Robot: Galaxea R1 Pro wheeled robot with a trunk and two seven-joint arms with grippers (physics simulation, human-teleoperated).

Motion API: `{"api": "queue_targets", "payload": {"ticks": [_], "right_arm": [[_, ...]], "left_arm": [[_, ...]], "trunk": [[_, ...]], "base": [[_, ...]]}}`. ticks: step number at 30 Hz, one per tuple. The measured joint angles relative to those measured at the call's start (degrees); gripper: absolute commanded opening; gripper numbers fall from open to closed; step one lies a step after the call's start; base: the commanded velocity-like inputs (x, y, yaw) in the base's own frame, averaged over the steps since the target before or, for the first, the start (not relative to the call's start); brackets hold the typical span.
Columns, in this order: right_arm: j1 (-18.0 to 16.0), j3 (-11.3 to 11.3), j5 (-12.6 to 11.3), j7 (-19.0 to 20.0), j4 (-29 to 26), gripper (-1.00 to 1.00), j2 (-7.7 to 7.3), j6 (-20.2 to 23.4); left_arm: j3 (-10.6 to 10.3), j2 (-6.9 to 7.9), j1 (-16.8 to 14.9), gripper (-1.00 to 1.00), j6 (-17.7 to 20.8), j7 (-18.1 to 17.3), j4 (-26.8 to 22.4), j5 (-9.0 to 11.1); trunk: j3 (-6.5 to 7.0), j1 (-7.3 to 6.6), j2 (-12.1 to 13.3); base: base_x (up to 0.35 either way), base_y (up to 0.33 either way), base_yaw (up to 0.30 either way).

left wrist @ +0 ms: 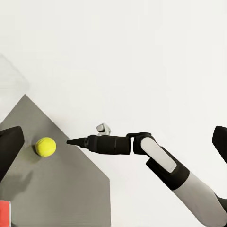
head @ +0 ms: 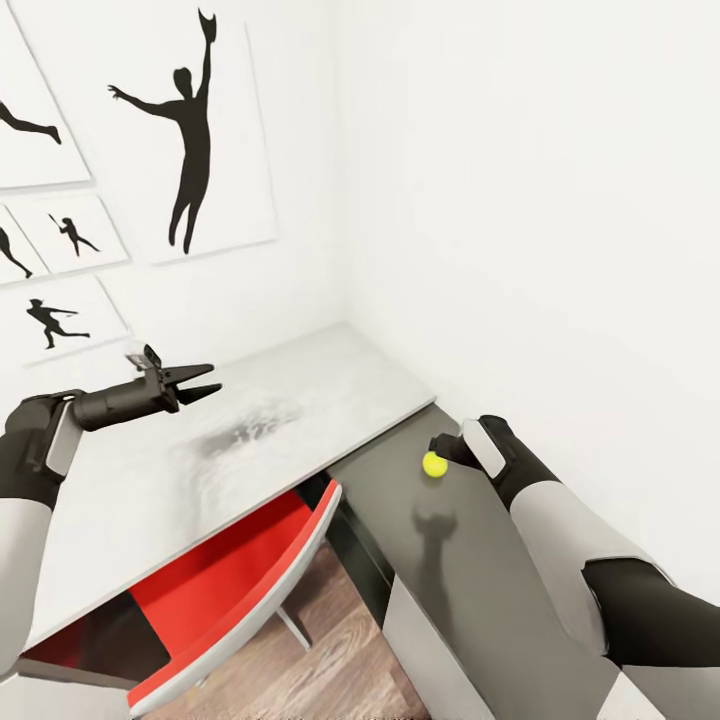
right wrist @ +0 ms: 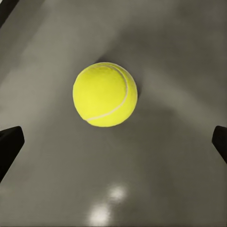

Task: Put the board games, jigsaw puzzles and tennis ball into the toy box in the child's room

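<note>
Small yellow-green felt tennis ball [right wrist: 105, 94] on dark grey table wing [right wrist: 165, 179]: light, springy, rolls; grip across middle. Right gripper [right wrist: 113, 142] spread wide.

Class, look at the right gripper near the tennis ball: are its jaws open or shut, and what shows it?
Open. In the right wrist view, the right gripper has its jaws spread to opposite edges, with the tennis ball lying free ahead on the table.
</note>
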Motion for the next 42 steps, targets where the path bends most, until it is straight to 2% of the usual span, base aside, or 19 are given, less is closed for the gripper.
{"api": "queue_targets", "payload": {"ticks": [4, 18, 42], "right_arm": [[-0.1, 0.0, 0.0, 0.0, -0.1, 1.0, 0.15, -0.2], [-1.4, 0.0, 0.1, 0.0, -0.1, 1.0, 0.91, -0.3], [-1.6, 0.1, 0.2, 0.0, -0.1, 1.0, 0.31, -0.3]], "left_arm": [[0.6, 0.77, 0.0, 1.0, 0.0, 0.0, 0.0, 0.3], [0.8, 1.7, 0.0, 1.0, 0.0, -0.2, 0.0, 0.5], [0.9, 1.84, 0.0, 1.0, 0.0, -0.2, 0.0, 0.5]], "trunk": [[-0.37, 0.0, 0.0], [-1.69, 0.0, 0.0], [-3.93, 0.0, 0.0]], "base": [[0.0, 0.0, 0.0], [0.0, 0.014, 0.0], [0.0, 0.022, 0.0]]}}
